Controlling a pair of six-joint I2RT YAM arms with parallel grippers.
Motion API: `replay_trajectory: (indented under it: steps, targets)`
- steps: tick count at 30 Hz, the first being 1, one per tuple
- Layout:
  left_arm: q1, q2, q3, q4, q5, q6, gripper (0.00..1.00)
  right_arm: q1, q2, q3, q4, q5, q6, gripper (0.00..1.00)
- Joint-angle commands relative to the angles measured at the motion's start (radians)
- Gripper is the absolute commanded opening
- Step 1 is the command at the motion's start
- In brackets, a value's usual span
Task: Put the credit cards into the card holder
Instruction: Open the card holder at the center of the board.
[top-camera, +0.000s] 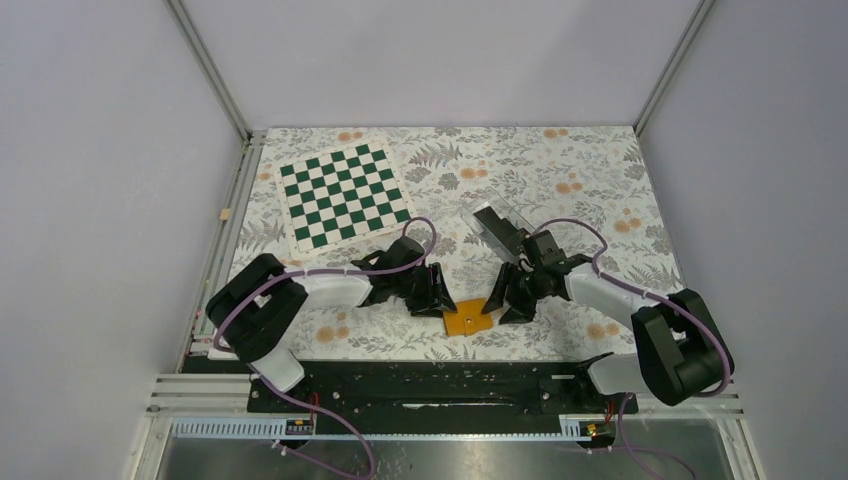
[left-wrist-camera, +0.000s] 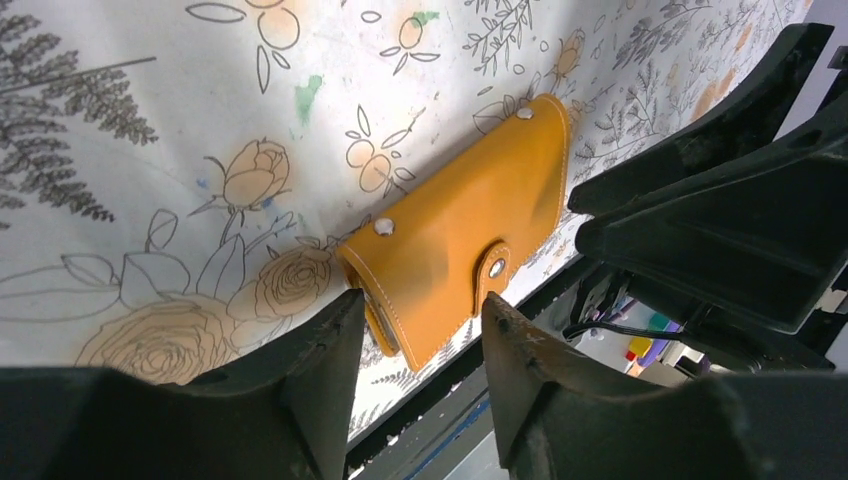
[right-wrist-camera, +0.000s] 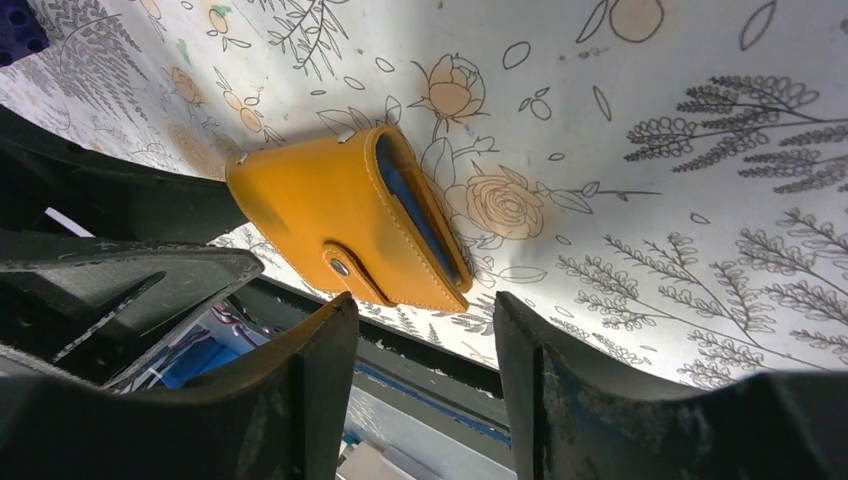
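Card holder (top-camera: 470, 318) folded shut, flat by worktop (top-camera: 520, 170) near edge; left tool (left-wrist-camera: 420, 318) and right tool (right-wrist-camera: 425, 312) flank it, jaws parted, empty.

Left arm (top-camera: 335, 288), right arm (top-camera: 600, 293): black joints, white links, looping purple cables; left claw (left-wrist-camera: 420, 305) matte black, scuffed.

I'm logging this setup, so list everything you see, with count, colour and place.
wallet: one, orange, shut, near edge, centre
chessboard: one, green and white, far left
box: one, clear with dark contents, mid-table, right of centre
tablecloth: one, pale floral, under everything
left hand: one, black, open, left of wallet
right hand: one, black, open, right of wallet
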Motion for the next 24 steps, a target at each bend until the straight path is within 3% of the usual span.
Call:
replay_trajectory:
  steps: [1,10,14,16,20,24]
  targets:
    - [0.001,0.039,0.038,0.106,0.042,-0.025,0.44,0.012,0.023,0.008,0.049,-0.053,0.003,0.57]
    - [-0.004,0.072,0.012,0.337,0.117,-0.113,0.39,0.015,0.043,0.006,0.081,-0.109,-0.005,0.45]
    - [-0.005,0.056,-0.019,0.423,0.131,-0.142,0.13,0.016,0.015,0.014,0.058,-0.116,-0.017,0.47]
    - [-0.003,0.028,-0.006,0.369,0.124,-0.105,0.0,0.015,-0.026,0.042,-0.017,-0.083,-0.049,0.51]
    - [-0.003,-0.078,0.076,0.077,0.061,0.066,0.0,0.015,-0.164,0.132,-0.213,0.033,-0.154,0.7]
    - [-0.003,-0.169,0.173,-0.187,0.055,0.25,0.0,0.015,-0.264,0.227,-0.319,0.03,-0.279,0.84]
